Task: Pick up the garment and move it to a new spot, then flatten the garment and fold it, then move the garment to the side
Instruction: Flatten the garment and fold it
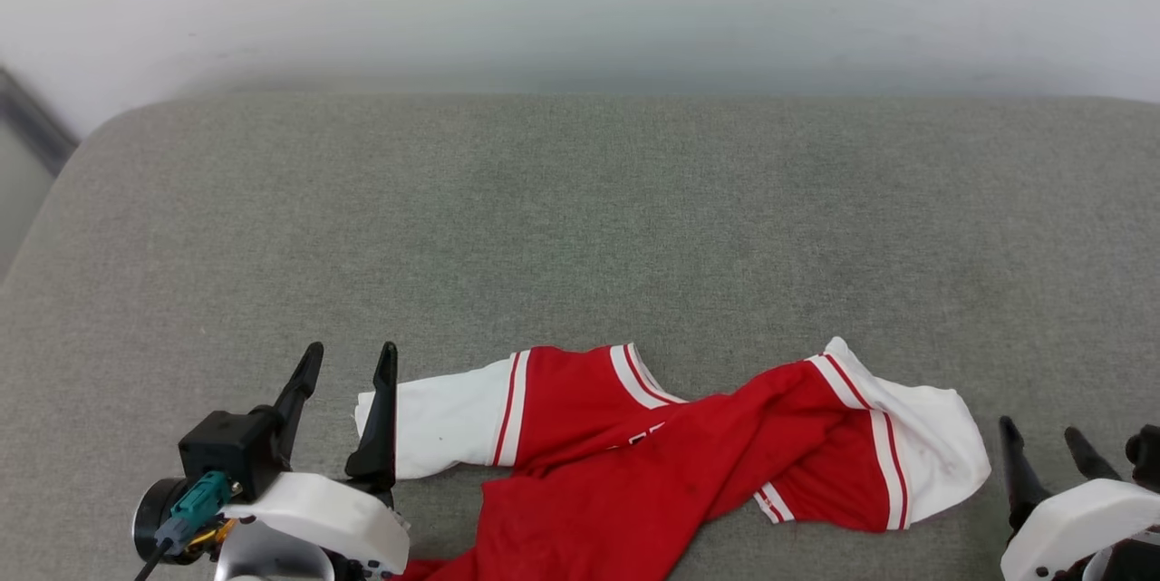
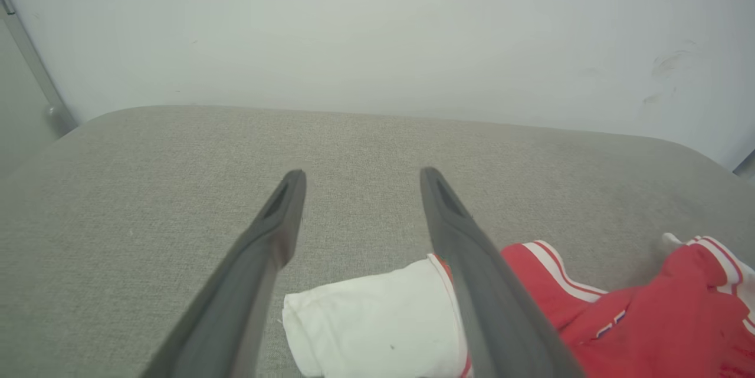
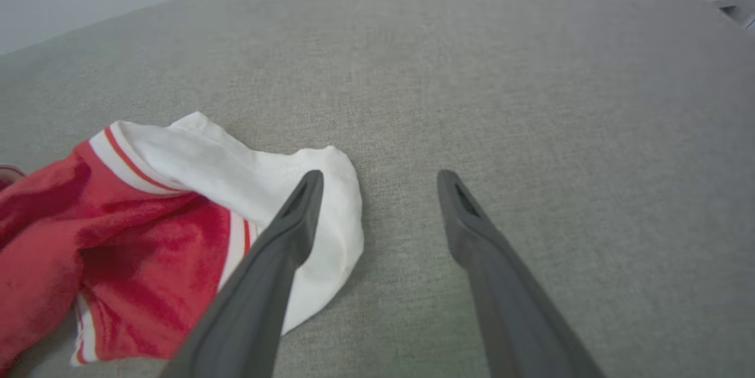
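The garment (image 1: 634,463) is sitting bunched up at the near edge of the grey cushion (image 1: 580,227), a bit right of centre, with some red fabric running off the bottom of the head view. Its long axis runs left to right, so there's a white sleeve at each end: the left sleeve (image 1: 435,427) lies flat and points left, and the right sleeve (image 1: 933,445) is more rumpled. A twisted red band crosses the middle, so it's nowhere near flat.

The left gripper (image 1: 352,353) is right at the left cuff. Its fingers are spread wide with nothing in them, and the finger on the garment side overlaps the sleeve edge in the head view, though I can't tell if it actually touches. From its wrist camera the cuff lies low between the two fingers. The right gripper (image 1: 1039,429) is also spread and empty, just off the right sleeve's end with a strip of bare cushion between. In its own wrist view the sleeve sits mostly to the left of the finger gap, with its white end reaching into the left part of it.

My guess is the left arm is nearer and better lined up. The right one would need to shift left to get the cloth centred between its fingers.
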### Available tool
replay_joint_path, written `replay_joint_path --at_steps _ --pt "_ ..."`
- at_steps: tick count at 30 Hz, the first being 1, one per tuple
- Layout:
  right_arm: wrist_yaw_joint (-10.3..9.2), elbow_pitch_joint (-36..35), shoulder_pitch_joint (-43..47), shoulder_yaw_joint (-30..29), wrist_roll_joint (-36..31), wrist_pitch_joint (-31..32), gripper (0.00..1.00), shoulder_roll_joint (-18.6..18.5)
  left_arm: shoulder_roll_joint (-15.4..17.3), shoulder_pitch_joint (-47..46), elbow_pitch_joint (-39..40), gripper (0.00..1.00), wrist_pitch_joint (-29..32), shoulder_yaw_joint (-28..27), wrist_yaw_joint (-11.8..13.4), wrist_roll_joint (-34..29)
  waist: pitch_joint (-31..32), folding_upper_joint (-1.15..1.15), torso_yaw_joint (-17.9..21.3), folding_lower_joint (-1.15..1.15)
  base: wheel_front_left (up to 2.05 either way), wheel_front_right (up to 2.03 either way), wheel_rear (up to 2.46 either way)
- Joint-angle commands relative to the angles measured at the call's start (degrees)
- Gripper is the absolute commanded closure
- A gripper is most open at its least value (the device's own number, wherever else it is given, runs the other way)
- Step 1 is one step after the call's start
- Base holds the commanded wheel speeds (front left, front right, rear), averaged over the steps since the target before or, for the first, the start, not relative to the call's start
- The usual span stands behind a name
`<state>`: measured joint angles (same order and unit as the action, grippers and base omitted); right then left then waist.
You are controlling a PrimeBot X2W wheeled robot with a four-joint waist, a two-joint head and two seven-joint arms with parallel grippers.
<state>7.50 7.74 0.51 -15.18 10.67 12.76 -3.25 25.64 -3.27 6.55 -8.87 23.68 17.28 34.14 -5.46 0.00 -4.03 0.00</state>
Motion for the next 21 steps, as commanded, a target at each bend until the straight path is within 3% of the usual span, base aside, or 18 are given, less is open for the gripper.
replay_joint_path --at_steps 1,9,19,21 --pt "-0.02 -0.8 0.4 0.1 -1.5 -2.1 0.00 0.3 0.4 1.0 -0.1 0.00 0.0 -0.3 0.4 0.3 0.7 0.00 0.0 0.00 0.00 0.00 0.00" --pt "-0.02 -6.6 1.1 4.3 -4.7 -13.0 0.00 0.4 1.9 3.4 -0.6 0.00 1.3 -1.6 1.1 1.8 3.4 0.00 0.9 0.00 0.00 0.00 0.00" --pt "-0.02 -16.4 5.0 11.4 -3.0 -11.7 0.00 0.4 5.5 3.5 -1.3 0.00 6.8 -2.3 -0.1 4.4 4.6 0.00 2.5 0.00 0.00 0.00 0.00" --pt "-0.02 -18.7 6.2 12.6 -2.1 -11.1 0.00 0.4 8.0 1.6 -2.6 0.00 11.8 -1.9 -2.1 5.9 4.4 0.00 3.3 0.00 0.00 0.00 0.00"
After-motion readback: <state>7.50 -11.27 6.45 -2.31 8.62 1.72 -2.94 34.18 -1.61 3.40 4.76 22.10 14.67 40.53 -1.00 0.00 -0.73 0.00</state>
